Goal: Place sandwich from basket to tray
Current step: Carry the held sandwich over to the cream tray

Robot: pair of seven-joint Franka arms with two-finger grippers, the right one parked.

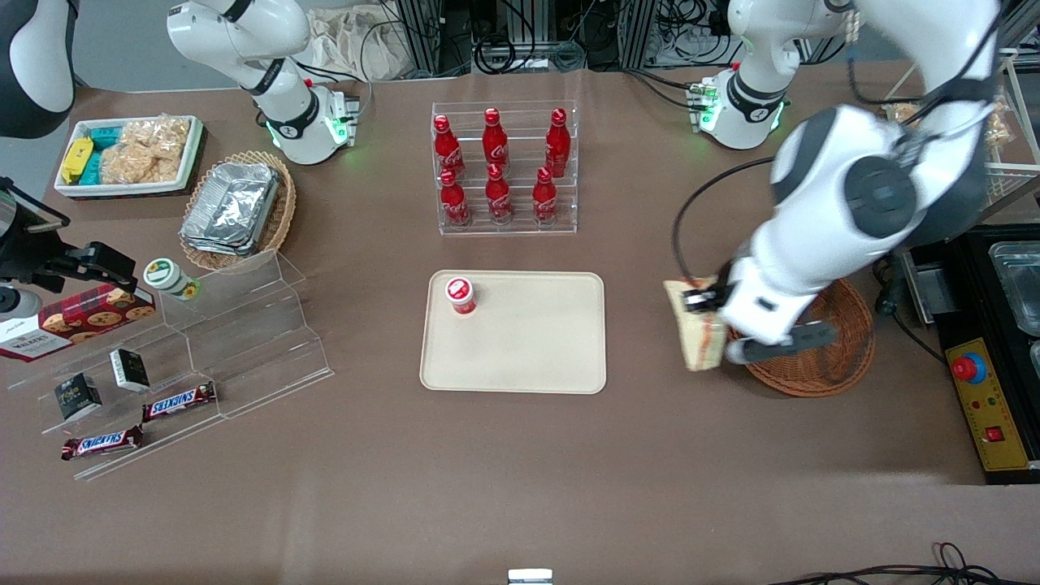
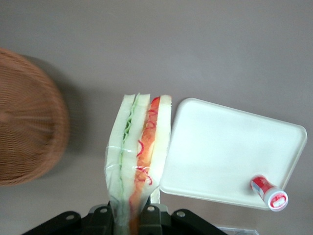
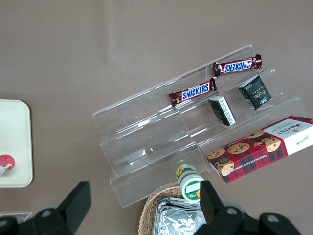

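Brown surface [image 1: 520, 479] fills the ground nearest the front camera and carries everything else. Taking the tray [image 1: 520, 357] as the landmark, it lies flat near the middle of that surface, cream-beige with rounded corners, and a small red-and-white cup [image 1: 461, 295] stands in the tray corner that is farther from the front camera and nearer the parked arm's end.

Toward the working arm's end from the tray, the left arm [image 1: 845, 203] reaches down over a round reddish-brown wicker basket [image 1: 837, 366]. A clear rack of red bottles [image 1: 505, 166] stands farther from the front camera than the tray. Toward the parked arm's end from the tray sit a stepped clear display stand [image 1: 244, 325] with candy bars, an oval basket of foil containers [image 1: 236, 210], and a white bin of snacks [image 1: 130, 154].

The sandwich [image 1: 697, 329] is out of the basket and lifted, hanging over the bare surface between the basket and the tray, well apart from the tray in the front view. In the left wrist view the sandwich [image 2: 139, 161] shows pale bread with green and orange-red filling layers inside a clear wrap.

The end effector [image 1: 708, 302] sits just beside the basket rim on the tray side, its fingers [image 2: 100, 215] closed narrowly on the sandwich's end.
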